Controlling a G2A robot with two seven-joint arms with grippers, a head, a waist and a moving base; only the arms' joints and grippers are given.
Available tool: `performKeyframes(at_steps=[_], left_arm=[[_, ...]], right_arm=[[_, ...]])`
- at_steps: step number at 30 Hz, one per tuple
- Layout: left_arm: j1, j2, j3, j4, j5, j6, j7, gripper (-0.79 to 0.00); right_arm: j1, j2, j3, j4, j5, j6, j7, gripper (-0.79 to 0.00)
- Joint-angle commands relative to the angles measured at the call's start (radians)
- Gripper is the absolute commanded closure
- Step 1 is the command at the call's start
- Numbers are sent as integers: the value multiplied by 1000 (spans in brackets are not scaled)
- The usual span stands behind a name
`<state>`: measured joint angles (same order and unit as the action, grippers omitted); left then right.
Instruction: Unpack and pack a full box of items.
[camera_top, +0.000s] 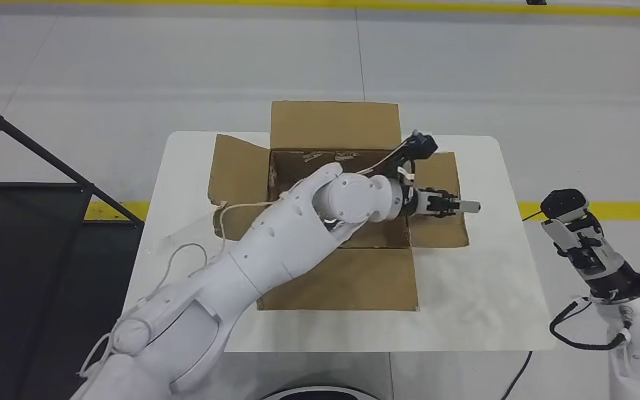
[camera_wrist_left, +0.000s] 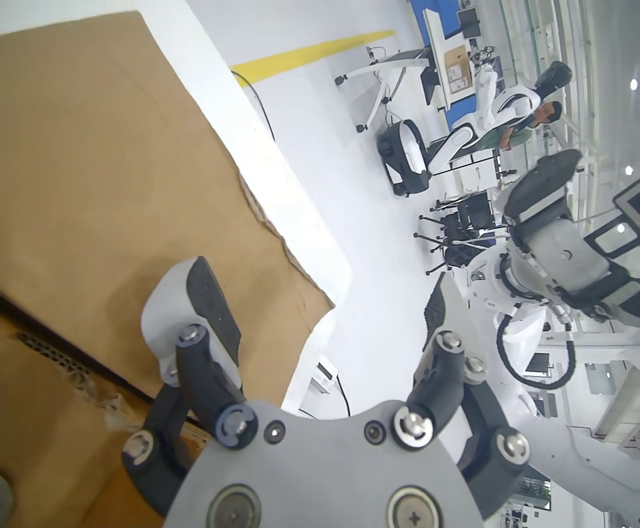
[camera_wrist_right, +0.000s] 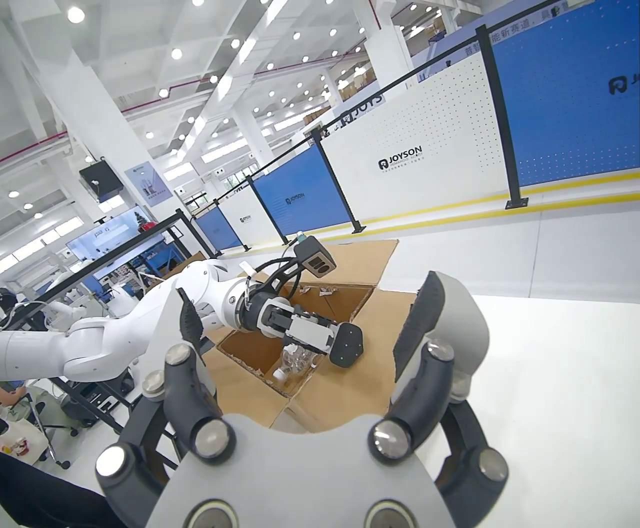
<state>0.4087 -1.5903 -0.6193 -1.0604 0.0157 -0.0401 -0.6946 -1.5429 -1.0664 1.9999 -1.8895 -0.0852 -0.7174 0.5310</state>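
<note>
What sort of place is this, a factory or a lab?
Probably a large indoor robot test hall: blue and white partition panels fence off the area, a yellow floor line marks it, and another white robot stands in the background.

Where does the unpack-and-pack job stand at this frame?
Done: the box stands on the table with its flaps open. In hand: nothing. The left gripper hangs open over the box's edge, and the right gripper is open, out past the table's side. Left: a clear bottle lies inside the box, so unpacking and then repacking seem to lie ahead.
</note>
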Motion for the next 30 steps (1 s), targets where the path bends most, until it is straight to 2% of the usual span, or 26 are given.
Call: performKeyframes(at_steps=[1,5,8,12,16,20,23,26,30], left_arm=[[12,10,-24,-37,19,-6,-1,-785],[66,49,-111,-157,70,7,-16,-785],[137,87,-201,-281,118,21,-36,-785],[269,142,-362,-475,190,39,-70,-785],[417,186,-533,-662,237,43,-104,-785],[549,218,-697,-809,251,34,-128,-785],[636,236,-811,-884,243,20,-134,-785],[711,249,-912,-923,211,-2,-135,-785],[788,262,-1027,-928,147,-51,-136,-785]], right_arm=[[0,0,0,0,0,0,0,-785],[1,0,-3,-12,-9,8,-2,-785],[17,4,-7,-65,-85,54,10,-785],[60,10,-37,-156,-199,148,42,-785],[139,20,-101,-239,-331,260,124,-785],[269,30,-229,-286,-472,366,249,-785],[393,36,-356,-275,-568,416,360,-785],[533,34,-500,-231,-667,479,457,-785],[726,17,-709,-126,-763,554,555,-785]])
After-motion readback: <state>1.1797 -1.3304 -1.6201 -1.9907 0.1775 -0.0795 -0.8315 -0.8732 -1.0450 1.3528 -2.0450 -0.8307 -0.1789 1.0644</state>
